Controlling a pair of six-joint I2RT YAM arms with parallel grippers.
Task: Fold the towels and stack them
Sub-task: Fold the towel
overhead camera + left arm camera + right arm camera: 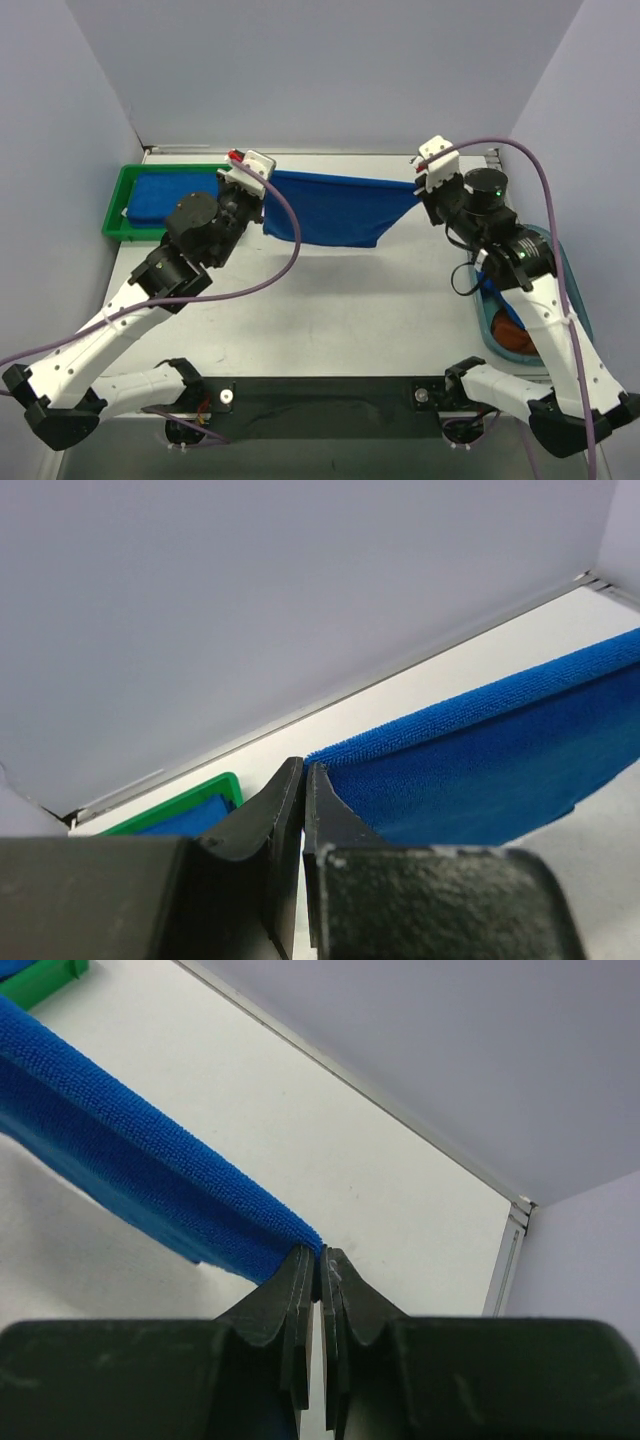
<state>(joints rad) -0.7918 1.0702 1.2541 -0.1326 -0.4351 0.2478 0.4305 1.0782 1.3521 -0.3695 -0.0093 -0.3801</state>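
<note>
A green plastic tray (113,222) sits at the far left of the white counter (330,310), with a folded blue towel (165,200) lying in it. At the right edge, a translucent teal plastic bin (575,285) holds a rust-brown cloth (510,335), partly hidden by the right arm (505,245). A purple cable (296,245) loops off the left arm (190,240) and crosses in front of the left end of the raised towel in the top view.

Between the arms, a royal blue terry towel (335,210) hangs stretched above the far half of the counter. Its top edge is taut and nearly level, and its lower part drapes down. The left jaws are pinched almost closed on its top left corner, and the right jaws are pinched the same way on its top right corner. Up close the cloth shows a nubby, looped pile with a thicker rolled edge. The jaws are matte black and taper to thin tips. Plain grey walls enclose the counter.
</note>
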